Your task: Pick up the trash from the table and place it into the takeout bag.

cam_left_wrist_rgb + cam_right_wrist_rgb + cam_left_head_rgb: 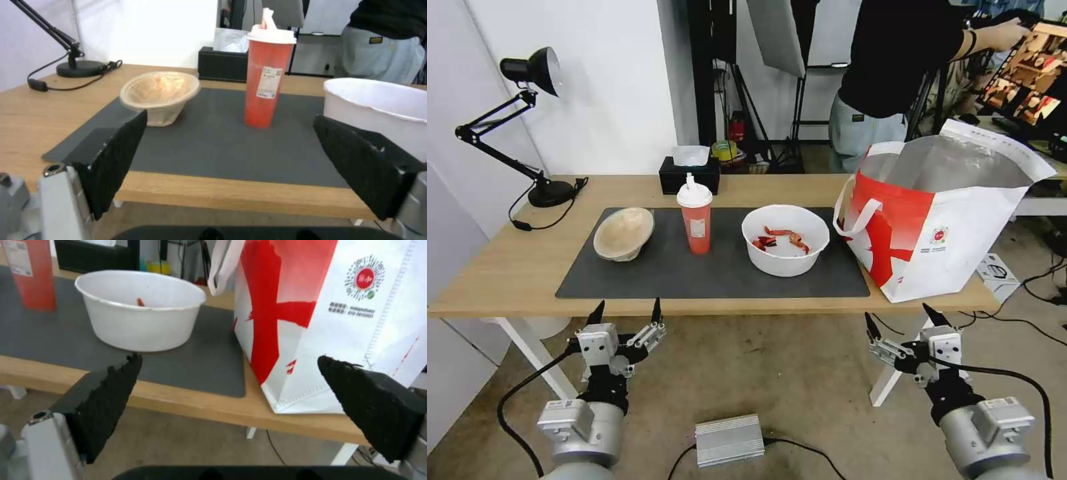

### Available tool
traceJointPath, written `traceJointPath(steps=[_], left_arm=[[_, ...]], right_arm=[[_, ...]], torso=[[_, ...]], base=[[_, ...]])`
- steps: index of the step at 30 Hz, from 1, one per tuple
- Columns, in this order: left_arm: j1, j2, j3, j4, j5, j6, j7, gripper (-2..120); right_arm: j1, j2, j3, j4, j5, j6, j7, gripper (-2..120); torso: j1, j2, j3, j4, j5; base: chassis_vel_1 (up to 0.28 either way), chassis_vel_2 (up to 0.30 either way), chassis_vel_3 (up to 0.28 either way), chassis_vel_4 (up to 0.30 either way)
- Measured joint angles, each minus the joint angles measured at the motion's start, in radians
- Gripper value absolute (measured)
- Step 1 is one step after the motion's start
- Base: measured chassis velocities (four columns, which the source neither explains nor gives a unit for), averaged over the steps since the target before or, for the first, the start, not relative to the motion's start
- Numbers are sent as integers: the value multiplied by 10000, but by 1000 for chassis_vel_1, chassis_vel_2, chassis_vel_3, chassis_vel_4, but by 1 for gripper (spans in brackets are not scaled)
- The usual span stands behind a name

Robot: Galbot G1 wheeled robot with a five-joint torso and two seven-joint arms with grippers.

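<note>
On the table (507, 267) lies a dark grey mat (714, 270) carrying the trash. A beige pulp bowl (623, 233) (160, 93) lies tipped at the mat's left. A tall red drink cup (696, 217) (268, 71) with a white lid stands in the middle. Right of it sits a white round bowl (786, 240) (140, 310) with red food scraps. The takeout bag (940, 213) (329, 313) stands open at the table's right end. My left gripper (626, 311) and right gripper (899, 315) hover open in front of the table's front edge, both empty.
A black desk lamp (527, 120) stands at the table's back left, a black tissue box (690, 172) at the back middle. A silver box (730, 439) with cables lies on the floor between my arms. A person stands behind the table by the bag.
</note>
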Motion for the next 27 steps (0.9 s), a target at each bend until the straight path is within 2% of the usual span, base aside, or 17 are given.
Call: traceJointPath(steps=[10, 14, 21, 27], left_arm=[[43, 11, -11, 77, 40, -52, 126, 100], [59, 18, -12, 79, 46, -99, 144, 100], [222, -26, -63, -30, 56, -258, 154, 100], [359, -176, -104, -132, 92, -260, 146, 100]], right_arm=[[102, 10, -187, -310, -225, 58, -97, 100], [221, -93, -207, -400, -111, 411, -250, 100], [709, -770, -126, -260, 1519, 753, -595, 100], [1011, -1091, -69, -292, 2131, 751, -816, 100]], torso=[[0, 0, 0, 0, -1], [0, 0, 0, -1, -1], [0, 0, 0, 0, -1], [1, 0, 0, 0, -1]], base=[[0, 0, 0, 0], [0, 0, 0, 0], [0, 0, 0, 0], [0, 0, 0, 0]])
